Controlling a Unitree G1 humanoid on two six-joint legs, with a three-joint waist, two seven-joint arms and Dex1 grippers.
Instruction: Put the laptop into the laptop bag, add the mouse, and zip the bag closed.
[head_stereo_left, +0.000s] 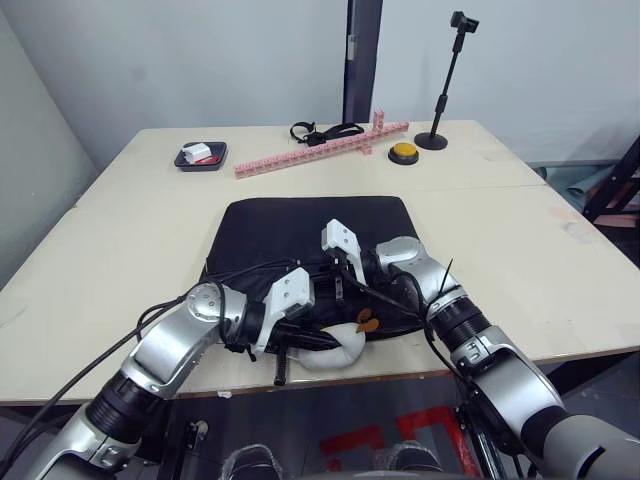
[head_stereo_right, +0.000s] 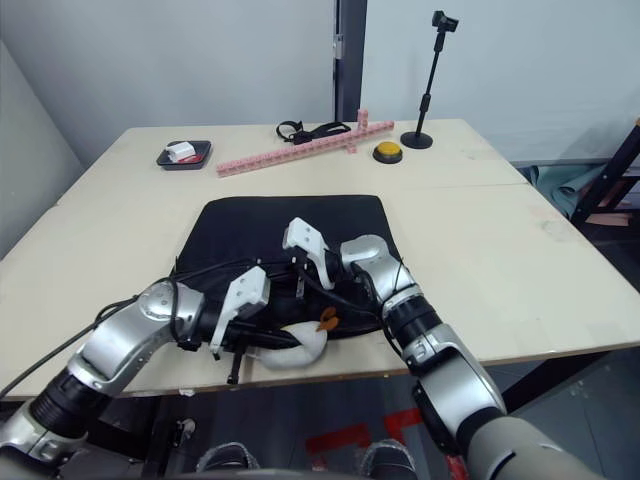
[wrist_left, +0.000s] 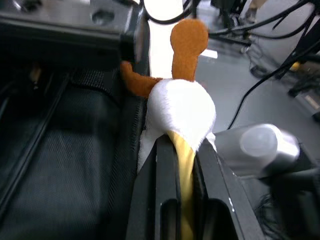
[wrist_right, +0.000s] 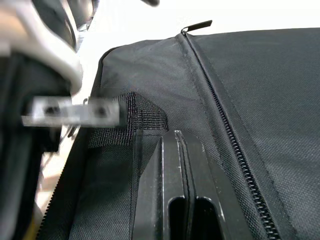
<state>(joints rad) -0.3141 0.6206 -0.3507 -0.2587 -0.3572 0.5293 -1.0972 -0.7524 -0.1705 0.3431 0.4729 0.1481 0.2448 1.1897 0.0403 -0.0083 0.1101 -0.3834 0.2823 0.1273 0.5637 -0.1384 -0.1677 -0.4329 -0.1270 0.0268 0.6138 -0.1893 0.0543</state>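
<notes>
- I see the left claw (head_stereo_left: 300, 335) pinching a white plush toy (head_stereo_left: 335, 350) at the laptop bag's (head_stereo_left: 300, 225) near edge.
- My right claw (wrist_right: 182, 200) rests narrow, pressed on that bag.

The near edge of the laptop bag (head_stereo_left: 300, 228), at lower centre of the head views, is covered by both forearms, so its zipper state there cannot be read. In the left wrist view the left gripper (wrist_left: 180, 160) has its fingertips buried under a white plush lump (wrist_left: 182, 112), and the right gripper (wrist_right: 177, 145) is cut off by the bottom edge of its own view. The contents of the small black tray (head_stereo_left: 200, 157) at upper left are too small to identify.
</notes>
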